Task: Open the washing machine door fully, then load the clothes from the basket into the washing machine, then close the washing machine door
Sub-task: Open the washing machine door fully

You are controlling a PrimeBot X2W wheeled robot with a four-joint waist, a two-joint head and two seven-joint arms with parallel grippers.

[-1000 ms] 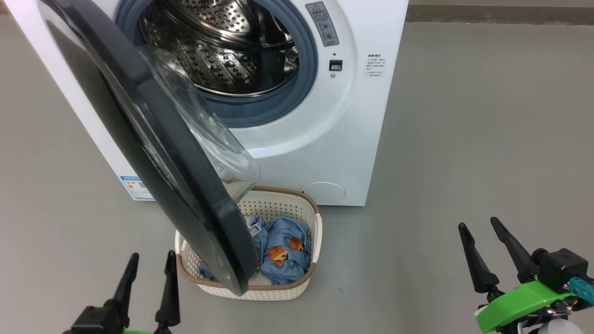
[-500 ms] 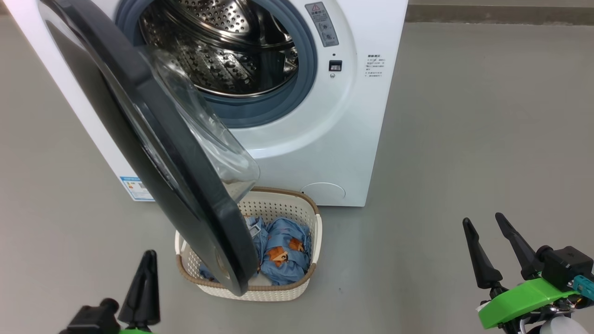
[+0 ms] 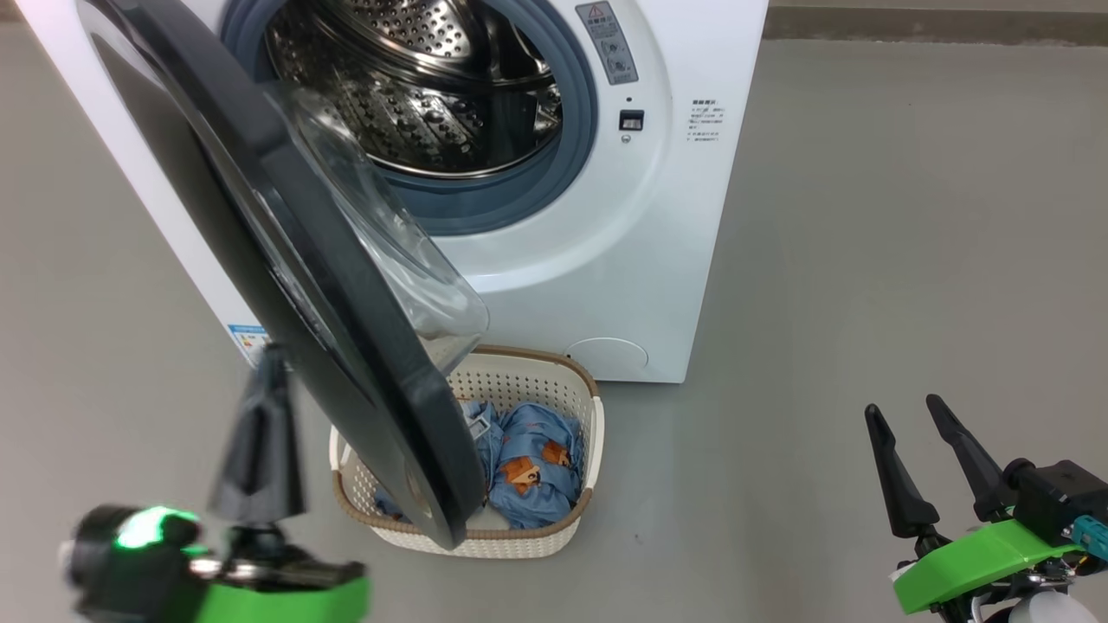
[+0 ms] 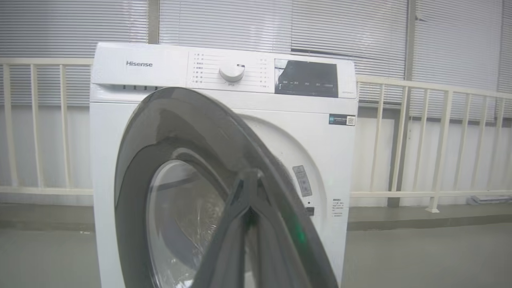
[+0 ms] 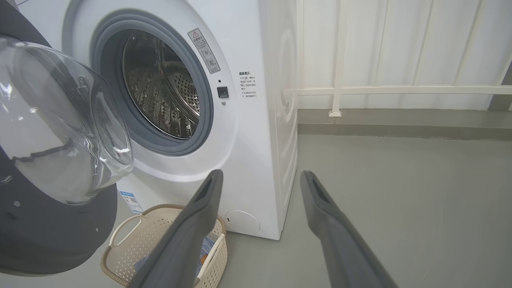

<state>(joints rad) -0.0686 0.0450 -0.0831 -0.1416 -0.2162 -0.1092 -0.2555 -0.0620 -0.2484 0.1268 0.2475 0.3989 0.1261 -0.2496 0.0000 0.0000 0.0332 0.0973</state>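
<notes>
door (image 3: 286, 260) partly open | left gripper (image 3: 268, 372) just left of door, together, empty | right gripper (image 3: 903, 407) well right of door, apart | clothes (image 3: 532, 467) in basket (image 3: 597, 415)

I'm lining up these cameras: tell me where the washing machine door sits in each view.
Head view: washing machine door standing open, left of centre.
Left wrist view: door at centre, outer face toward the camera.
Right wrist view: door at the left edge, glass bowl showing.
Shared landmark: grey warning sticker beside the drum.
</notes>
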